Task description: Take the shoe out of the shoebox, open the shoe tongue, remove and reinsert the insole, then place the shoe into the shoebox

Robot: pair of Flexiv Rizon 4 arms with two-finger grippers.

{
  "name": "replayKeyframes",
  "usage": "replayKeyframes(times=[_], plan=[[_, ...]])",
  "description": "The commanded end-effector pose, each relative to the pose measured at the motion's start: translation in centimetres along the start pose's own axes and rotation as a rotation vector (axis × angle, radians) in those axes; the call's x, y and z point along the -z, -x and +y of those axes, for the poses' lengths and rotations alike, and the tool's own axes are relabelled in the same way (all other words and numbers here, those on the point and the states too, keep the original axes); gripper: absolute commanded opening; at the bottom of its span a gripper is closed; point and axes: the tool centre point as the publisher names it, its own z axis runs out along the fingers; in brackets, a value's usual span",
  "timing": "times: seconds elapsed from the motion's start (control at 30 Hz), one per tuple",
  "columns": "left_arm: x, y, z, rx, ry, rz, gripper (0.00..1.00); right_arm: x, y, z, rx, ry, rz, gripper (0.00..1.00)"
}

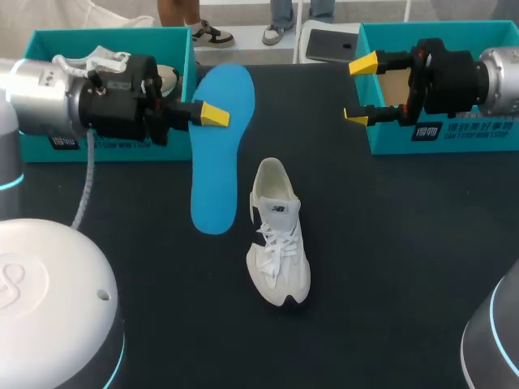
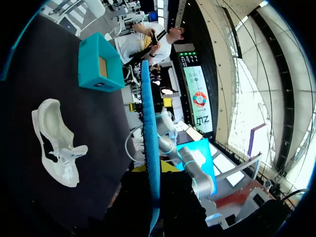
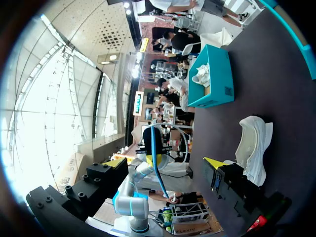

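A blue insole [image 1: 220,146] is held upright above the table, pinched at its edge by my left gripper [image 1: 209,114], which is shut on it. In the left wrist view the insole [image 2: 150,138] runs edge-on out from between the fingers of that gripper [image 2: 152,172]. The white shoe [image 1: 278,243] lies on the black table just right of the insole, toe toward me; it also shows in the wrist views [image 2: 55,143] [image 3: 253,148]. My right gripper [image 1: 360,89] hovers open and empty in front of the right teal shoebox [image 1: 454,130], its fingers wide apart [image 3: 163,164].
A second teal shoebox [image 1: 49,44] stands at the back left behind my left arm, with another white shoe [image 1: 105,58] inside it. A dark flat pad [image 1: 328,44] lies at the table's far edge.
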Motion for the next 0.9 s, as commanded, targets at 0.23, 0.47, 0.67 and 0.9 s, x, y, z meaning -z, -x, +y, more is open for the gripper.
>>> replayKeyframes(times=[0.23,0.47,0.67,0.9], plan=[[-2.1,3.6,-0.6,0.033,-0.045,0.078,0.0,-0.1,0.0,-0.1,-0.001,0.002,-0.002,1.0],[-3.1,5.4,-1.5,0.065,-0.059,0.08,0.0,-0.1,0.0,-0.1,-0.001,0.002,-0.002,1.0],[-4.4,6.6,-2.4,0.112,-0.086,0.097,0.0,-0.1,0.0,-0.1,-0.001,0.002,-0.002,1.0],[-4.8,6.6,-2.7,0.106,-0.09,0.116,0.0,-1.6,-1.8,-0.9,0.026,0.029,-0.324,1.0]])
